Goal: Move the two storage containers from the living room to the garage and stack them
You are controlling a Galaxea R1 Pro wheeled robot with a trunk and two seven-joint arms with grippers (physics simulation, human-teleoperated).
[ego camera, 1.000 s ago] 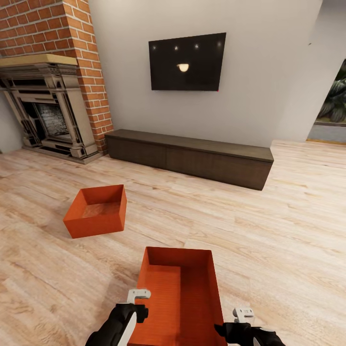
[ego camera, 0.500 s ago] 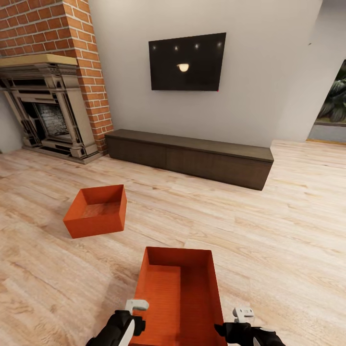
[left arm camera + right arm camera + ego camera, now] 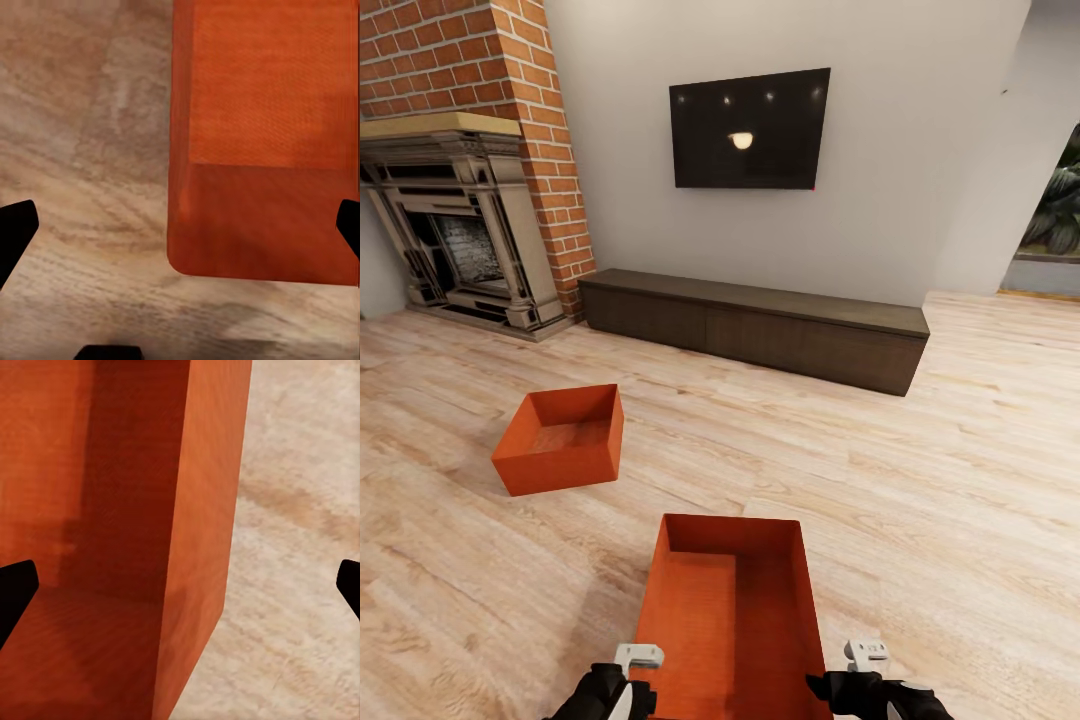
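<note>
**Orange-red boxes on the plank floor: thin walls, take the long sides**

Orange-red and lidless, the nearer storage container [image 3: 732,610] lies on the light wood floor [image 3: 920,500] of the living room, straight out from the dark low cabinet [image 3: 760,325] and well on the robot's side of it. The farther storage container [image 3: 563,437] sits between that box and the fireplace [image 3: 460,240], well apart from both, also on the planks.

The left gripper [image 3: 628,668] hangs just beside the near box's left long wall, the right gripper [image 3: 860,668] just beside its right long wall. In the left wrist view [image 3: 180,232] the dark fingertips stand wide apart, with the box's corner and bare floor between them. In the right wrist view [image 3: 180,592] the tips are likewise spread, straddling the right wall. Neither seems to touch the box, though the head view cuts both off low.

Judged from its plain thin walls, the box is probably light and rigid enough, but the sides may flex or slip under a one-sided pinch. The sound hold would be both long rims together, one gripper each, near mid-length, so it lifts level.
</note>
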